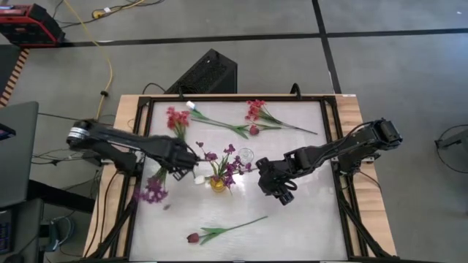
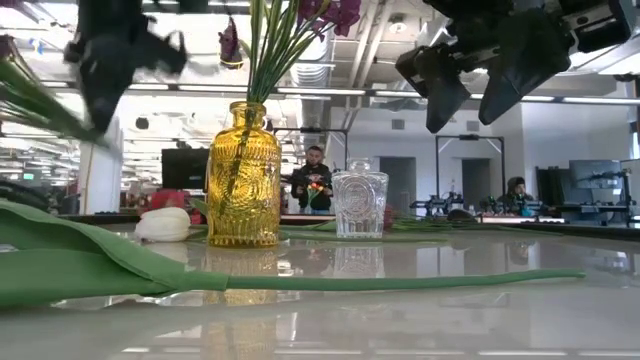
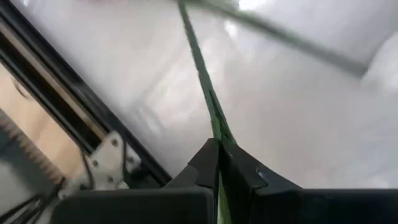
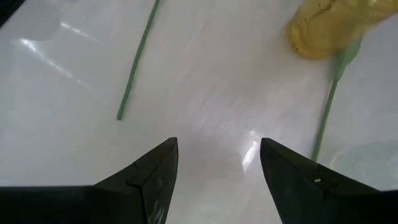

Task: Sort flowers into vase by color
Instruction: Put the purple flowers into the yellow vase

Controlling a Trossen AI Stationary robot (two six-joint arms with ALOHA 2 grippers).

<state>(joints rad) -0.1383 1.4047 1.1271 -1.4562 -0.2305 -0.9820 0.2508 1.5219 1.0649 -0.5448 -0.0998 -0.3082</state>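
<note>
Low view, nearest the lens: a dark-red tulip (image 1: 193, 237) lies flat on the table (image 1: 307, 219), its long stem and leaf running across the foreground. Behind it stand the yellow vase (image 2: 243, 176), already holding purple sprigs, and beside it a clear glass vase (image 2: 359, 203), empty as far as I can tell.

The left end effector (image 3: 219, 163) is pressed together on the thin green stem of a purple sprig (image 1: 151, 191), whose bloom hangs out over the table's left edge. The risk is in that pinch: the stem is slim and the head heavy, so it could swivel or slip on the lift, or sweep into the yellow vase and tip it. The right end effector (image 4: 217, 165) hovers spread and empty just right of the vases.

Count: two vases; one purple sprig in the pinch; farther back, two red-pink sprigs (image 1: 178, 119), one white bud (image 1: 191, 106) and one dark-red bud (image 1: 254, 130). A second white bud (image 2: 163, 224) lies by the yellow vase.
</note>
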